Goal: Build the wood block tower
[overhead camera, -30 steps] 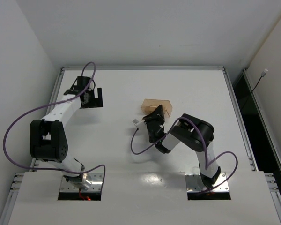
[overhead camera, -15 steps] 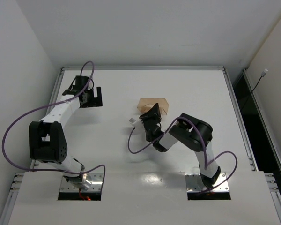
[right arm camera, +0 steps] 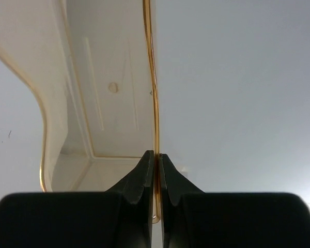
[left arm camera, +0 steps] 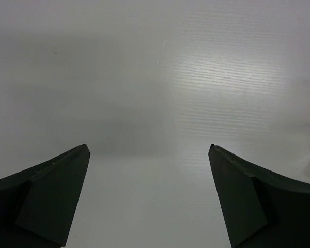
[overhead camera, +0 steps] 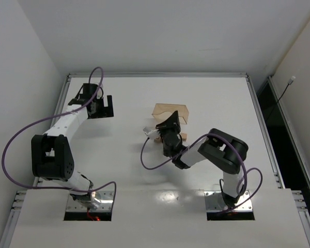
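My right gripper point(overhead camera: 169, 125) point(right arm camera: 156, 154) is shut on the thin side wall of a translucent tan plastic tray point(overhead camera: 171, 110) point(right arm camera: 108, 103), held tipped above the table's middle. In the right wrist view the tray's inside shows no blocks. Small light-tan wood blocks lie on the table beside the gripper, one to its right point(overhead camera: 184, 137) and one to its left point(overhead camera: 156, 136). The tower is out of view. My left gripper point(overhead camera: 101, 106) point(left arm camera: 150, 150) stands open at the far left, with only bare table between its fingers.
A purple cable loops from the right arm's wrist down to about point(overhead camera: 147, 160). The table's raised metal rim point(overhead camera: 157, 75) runs along the back, and walls stand close on both sides.
The right arm has swung its elbow to the right and tilted the tray it grips. Tan pieces now show on the table beside the gripper. The left arm has not moved.
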